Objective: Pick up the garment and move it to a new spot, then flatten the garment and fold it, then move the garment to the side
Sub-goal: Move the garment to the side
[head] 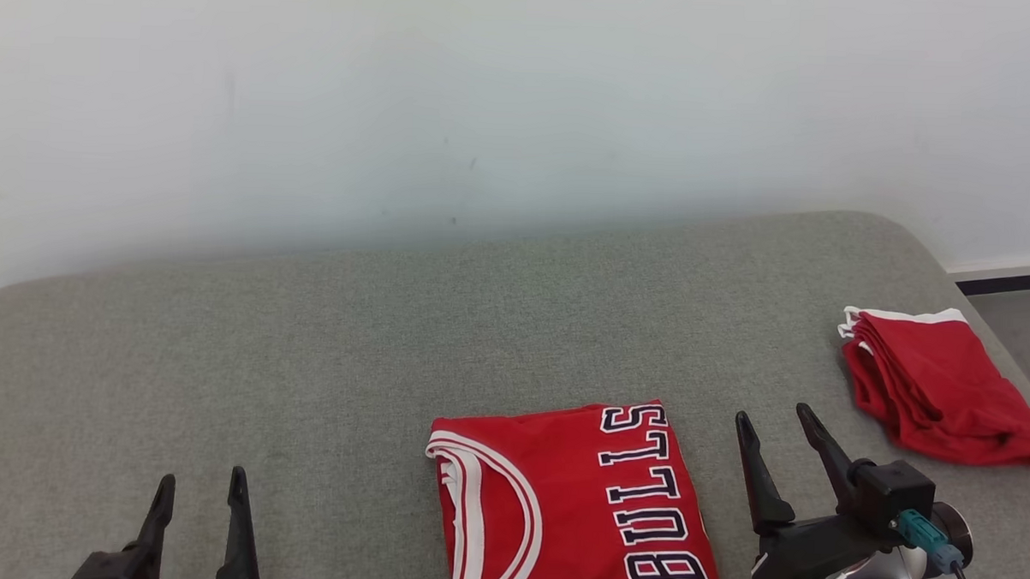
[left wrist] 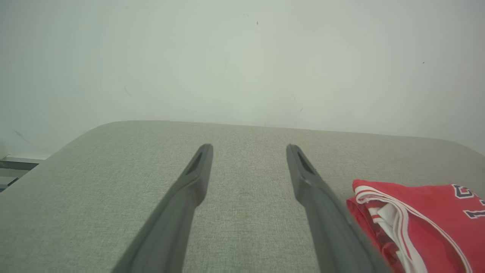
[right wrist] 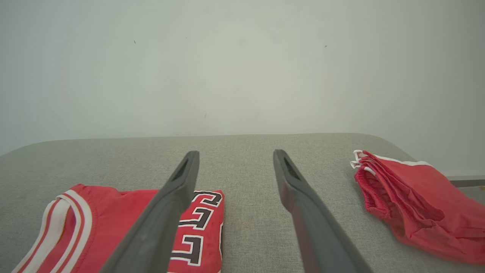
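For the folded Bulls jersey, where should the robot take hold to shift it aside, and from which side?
Probably the lettered right edge of the folded jersey, approached from the right by the open right gripper, which sits just beside it. The jersey lies flat in layers on the grey cushion, so one finger likely has to slide under to pinch every layer.

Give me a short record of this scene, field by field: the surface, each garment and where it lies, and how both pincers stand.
surface: grey woven fabric pad before a white wall
garment one: red sleeveless jersey with BULLS lettering, folded flat, at the near edge, centre
garment two: red garment with white trim, likely shorts, loosely folded, far right
left pincer: open, empty, left of the jersey, apart from it
right pincer: open, empty, between the two garments
stage: jersey looks folded, not yet moved aside
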You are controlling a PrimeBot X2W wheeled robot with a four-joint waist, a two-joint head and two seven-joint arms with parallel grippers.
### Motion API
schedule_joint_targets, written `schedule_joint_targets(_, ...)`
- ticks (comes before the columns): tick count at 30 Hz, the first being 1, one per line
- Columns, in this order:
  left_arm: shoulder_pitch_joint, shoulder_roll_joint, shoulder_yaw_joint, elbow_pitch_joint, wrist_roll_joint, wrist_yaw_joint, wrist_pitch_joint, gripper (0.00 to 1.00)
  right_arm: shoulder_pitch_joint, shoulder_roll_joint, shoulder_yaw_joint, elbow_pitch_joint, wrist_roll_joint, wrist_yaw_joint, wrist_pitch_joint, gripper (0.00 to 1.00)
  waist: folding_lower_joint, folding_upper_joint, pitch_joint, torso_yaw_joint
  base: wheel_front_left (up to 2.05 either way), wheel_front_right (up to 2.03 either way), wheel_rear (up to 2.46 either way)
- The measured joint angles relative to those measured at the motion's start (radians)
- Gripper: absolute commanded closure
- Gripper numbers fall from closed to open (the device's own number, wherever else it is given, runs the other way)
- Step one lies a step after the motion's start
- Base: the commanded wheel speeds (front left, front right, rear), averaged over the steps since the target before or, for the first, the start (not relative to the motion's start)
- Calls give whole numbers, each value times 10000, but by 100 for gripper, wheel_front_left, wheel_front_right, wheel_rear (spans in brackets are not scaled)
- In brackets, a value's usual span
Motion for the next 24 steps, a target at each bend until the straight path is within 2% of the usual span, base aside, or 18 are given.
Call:
schedule_joint_targets(19,132,0,-100,-123,-10,-10,0,0,96,167,-393,171,-82,0,90,0,0,0,60,334,0,0,0)
schedule_joint_targets(22,147,0,-144,-102,-12,-13,0,0,4,198,-518,274,-98,0,587,0,1,0,83,469,0,0,0)
schedule_joint_targets(24,148,-2,-178,-115,-13,-10,0,0,-136,265,-612,464,86,0,1300,0,0,0,100,577,0,0,0)
